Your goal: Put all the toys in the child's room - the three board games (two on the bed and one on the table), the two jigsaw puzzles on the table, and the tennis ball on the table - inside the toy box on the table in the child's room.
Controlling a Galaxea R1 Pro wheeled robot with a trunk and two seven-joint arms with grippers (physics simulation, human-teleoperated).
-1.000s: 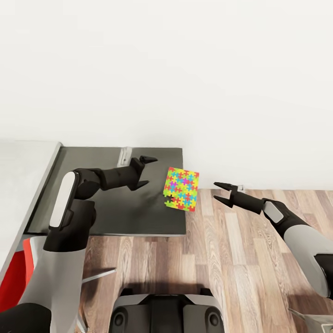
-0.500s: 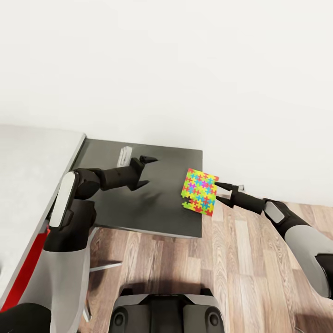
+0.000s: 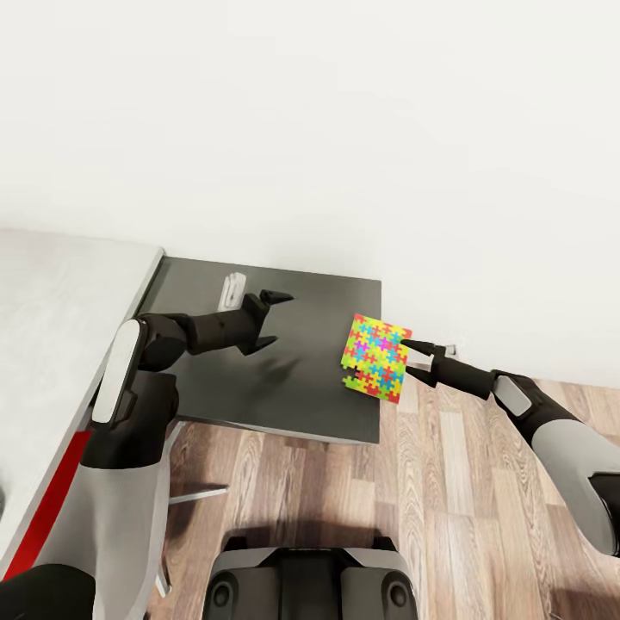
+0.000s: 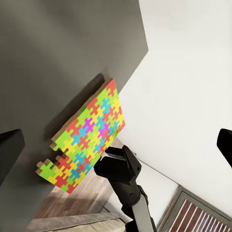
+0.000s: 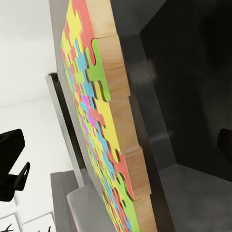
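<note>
One jigsaw puzzle [image 3: 375,357], a square of red, yellow, green and blue pieces, sits at the right edge of the table's dark lower section [image 3: 258,387] and overhangs it. My right gripper [image 3: 407,358] is open, one finger above and one below the puzzle's right edge. From the left wrist the puzzle [image 4: 87,135] shows with the right gripper [image 4: 118,164] at its edge. Close in the right wrist view is the puzzle's wooden side [image 5: 116,130]. My left gripper [image 3: 275,319] hovers open over the dark section, a hand's width left of the puzzle.
The pale grey table top [image 3: 52,293] runs off to the left. A small pale bracket [image 3: 231,288] on my left wrist shows above the dark section. A white wall stands behind, and wooden floor [image 3: 465,517] spreads to the right. Something red [image 3: 43,499] shows under the table.
The camera has swung, shifting table and puzzle to the right in the picture. My right gripper, a gap away a second ago, now has its fingers around the puzzle's edge. The left arm holds its pose.
</note>
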